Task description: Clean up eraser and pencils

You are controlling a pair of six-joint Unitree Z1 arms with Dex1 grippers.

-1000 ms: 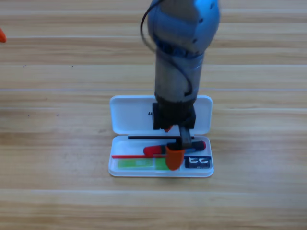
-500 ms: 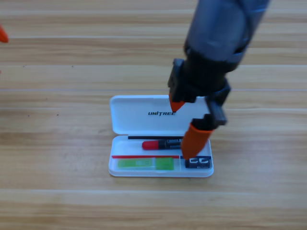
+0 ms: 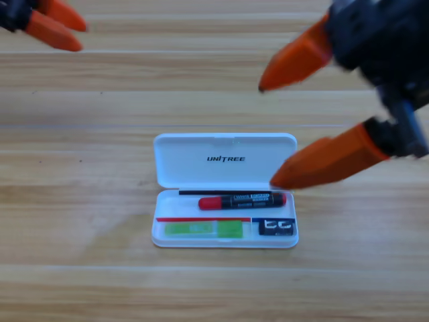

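The white case (image 3: 167,161) lies open mid-table, lid flipped toward the back. In its tray, the black marker (image 3: 248,200) with white print and a red end lies along the back. The light-green flat box-shaped item lies along the front left. The eraser (image 3: 277,228), dark with white markings, sits in the front right corner. My right gripper (image 3: 268,134) hangs large at the upper right, above the case's right side, open and holding nothing. My left gripper (image 3: 81,37) is moving in at the top left corner, partly cut off, its jaws apart and empty.
Bare wooden table (image 3: 80,268) surrounds the case on all sides. The lower jaw of the right gripper overlaps the lid's right corner in the picture.
The right gripper has lifted away from the tray and drawn back to the upper right, jaws wide. The left gripper has come further into view at the top left. The case's contents stayed put.
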